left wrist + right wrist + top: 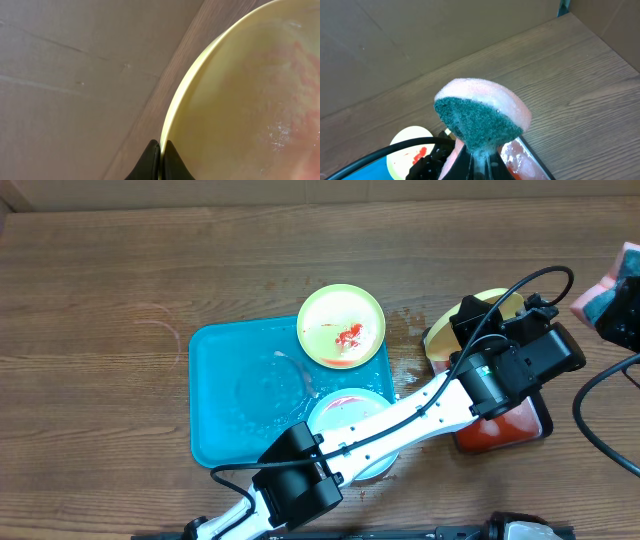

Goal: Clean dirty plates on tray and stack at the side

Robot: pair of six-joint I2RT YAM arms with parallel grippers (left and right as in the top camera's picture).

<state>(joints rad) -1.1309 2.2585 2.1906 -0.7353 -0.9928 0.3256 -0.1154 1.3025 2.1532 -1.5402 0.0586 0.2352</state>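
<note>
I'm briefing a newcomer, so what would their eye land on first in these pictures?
The left gripper pinches the rim of a yellow-green plate, held up at the table's right side by the black tray of red liquid. The right gripper clamps a pink sponge with a green scrub face, at the far right. On the turquoise tray, a second plate carries a bright red sauce smear.

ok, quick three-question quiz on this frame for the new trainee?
1. True or false: the left fingers pinch the rim of a yellow-green plate.
2. What do the right fingers hold? A) sponge B) plate C) nothing
3. How many plates rest on the turquoise tray?
Key: 1 true; 2 A; 3 two, the sauce-smeared plate and the pale plate.
</note>
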